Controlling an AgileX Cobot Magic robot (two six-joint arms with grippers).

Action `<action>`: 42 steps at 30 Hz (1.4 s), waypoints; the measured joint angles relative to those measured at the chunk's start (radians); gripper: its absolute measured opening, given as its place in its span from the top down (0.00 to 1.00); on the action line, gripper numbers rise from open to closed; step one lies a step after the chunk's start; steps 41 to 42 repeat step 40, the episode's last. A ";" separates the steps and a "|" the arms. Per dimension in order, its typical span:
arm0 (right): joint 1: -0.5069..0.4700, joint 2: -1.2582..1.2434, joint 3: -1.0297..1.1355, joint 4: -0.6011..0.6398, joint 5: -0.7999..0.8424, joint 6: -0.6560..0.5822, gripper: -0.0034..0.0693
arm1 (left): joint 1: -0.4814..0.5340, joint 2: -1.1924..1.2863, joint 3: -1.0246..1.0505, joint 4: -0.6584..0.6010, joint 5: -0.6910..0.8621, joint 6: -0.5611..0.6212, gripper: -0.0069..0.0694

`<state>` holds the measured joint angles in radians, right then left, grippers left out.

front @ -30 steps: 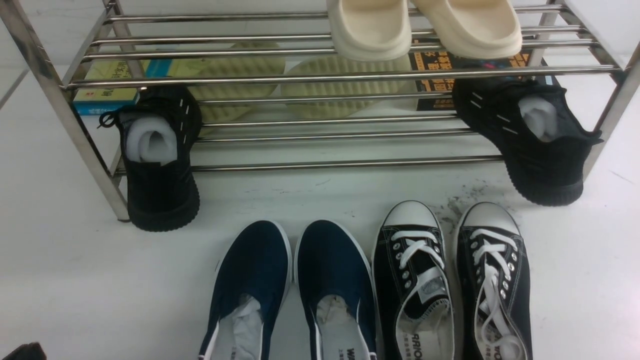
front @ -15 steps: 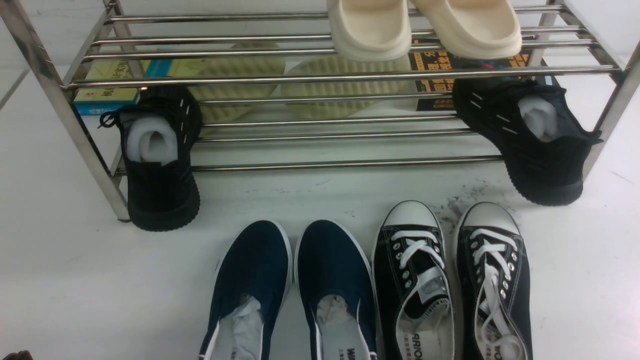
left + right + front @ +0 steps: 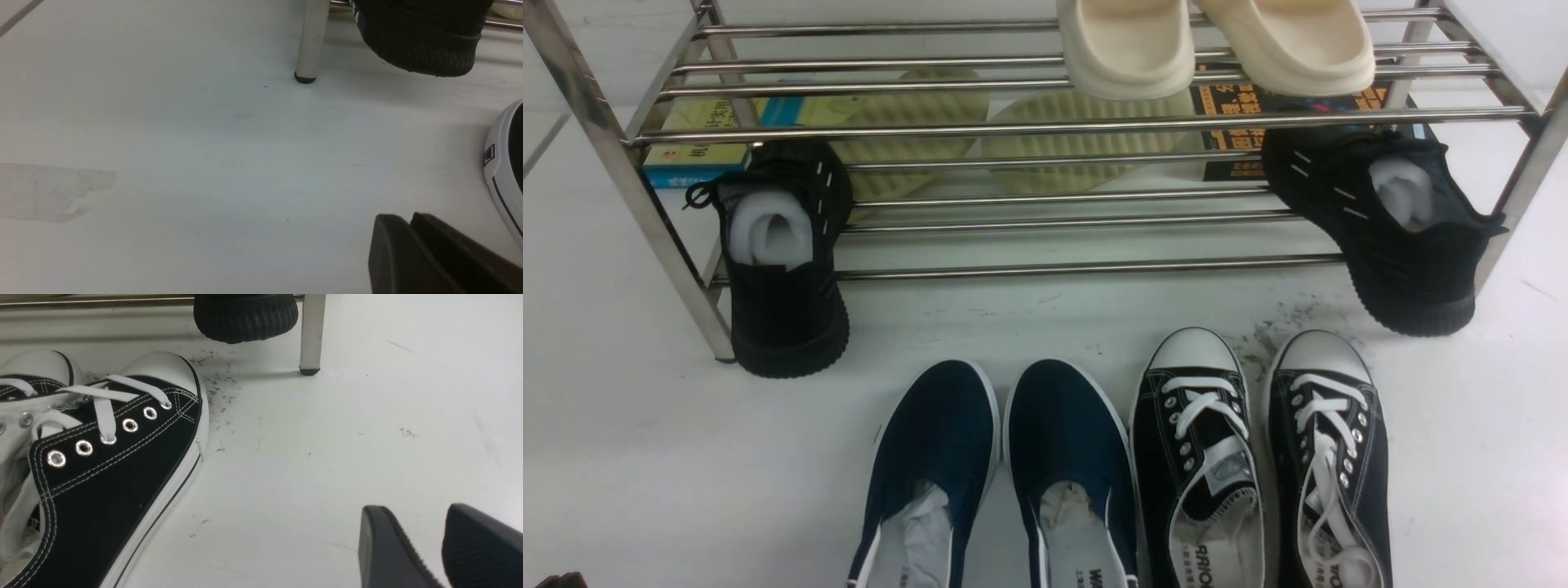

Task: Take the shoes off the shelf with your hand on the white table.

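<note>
I am looking at the navy shoes [image 3: 1005, 482] sitting side by side on the white table [image 3: 645, 457], toes pointing toward the shelf [image 3: 1045, 126], both stuffed with white paper and clear of the rack's bars. Just beside them on the right, the black lace-up sneakers [image 3: 1262, 465] are lying parallel, the nearer one almost touching the right navy shoe. On the shelf, two black knit sneakers are hanging heel-down over the front of the lower tier, one at the left end [image 3: 784, 261] and one at the right end [image 3: 1388, 229], while a pair of cream slippers [image 3: 1217, 45] is resting on the upper bars; books [image 3: 698, 139] and two pale ridged soles [image 3: 980, 135] are showing behind the lower tier. In the left wrist view I am seeing my left claw [image 3: 412, 228] hovering low over bare table with its two dark fingers pressed almost together and nothing between them, a shelf leg [image 3: 310, 41] ahead and the white rubber edge of a navy shoe at the side. In the right wrist view my right claw [image 3: 425, 535] is standing slightly apart and empty, near the toe of a lace-up sneaker, with dark scuff specks [image 3: 216, 384] scattered on the table by it.
</note>
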<state>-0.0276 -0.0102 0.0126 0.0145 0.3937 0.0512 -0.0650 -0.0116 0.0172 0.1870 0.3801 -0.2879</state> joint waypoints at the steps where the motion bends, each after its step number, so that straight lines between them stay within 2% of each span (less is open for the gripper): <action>1: 0.000 0.000 0.000 0.000 0.000 0.000 0.62 | 0.000 0.000 0.000 0.000 0.000 0.000 0.80; 42: 0.000 0.000 0.000 0.000 0.000 0.000 0.62 | 0.000 0.000 0.000 0.014 0.000 0.000 0.75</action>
